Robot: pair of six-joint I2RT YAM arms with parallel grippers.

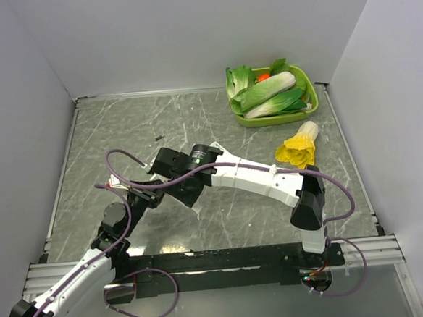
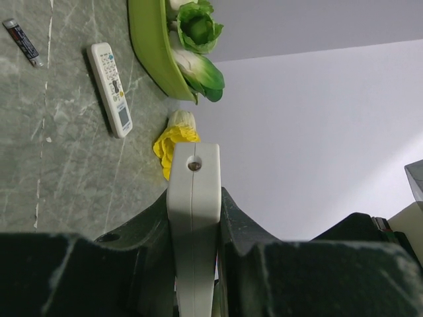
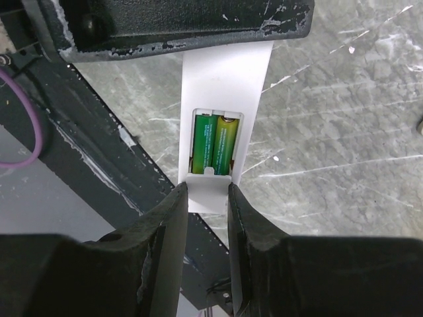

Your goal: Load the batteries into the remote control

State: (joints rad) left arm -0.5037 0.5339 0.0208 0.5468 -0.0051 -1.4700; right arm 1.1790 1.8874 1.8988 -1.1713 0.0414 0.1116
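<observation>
The slim white remote control [image 2: 193, 188] stands edge-on between the fingers of my left gripper [image 2: 193, 231], which is shut on it. In the right wrist view the remote control [image 3: 226, 76] shows its rear compartment with two green batteries [image 3: 215, 145] lying side by side inside. My right gripper [image 3: 209, 201] is shut on a small white battery cover [image 3: 209, 190] with a tab, held against the compartment's lower edge. The left gripper's dark body [image 3: 178, 23] clamps the remote's far end. From above, both grippers meet at the table's left centre [image 1: 152, 188], hiding the remote.
A wider white remote with coloured buttons [image 2: 110, 88] and a dark slim battery [image 2: 22, 41] lie on the grey marbled table. A green tray [image 1: 308, 108] of leafy vegetables stands at the back right, with a yellow-tipped cabbage [image 1: 298, 147] in front of it.
</observation>
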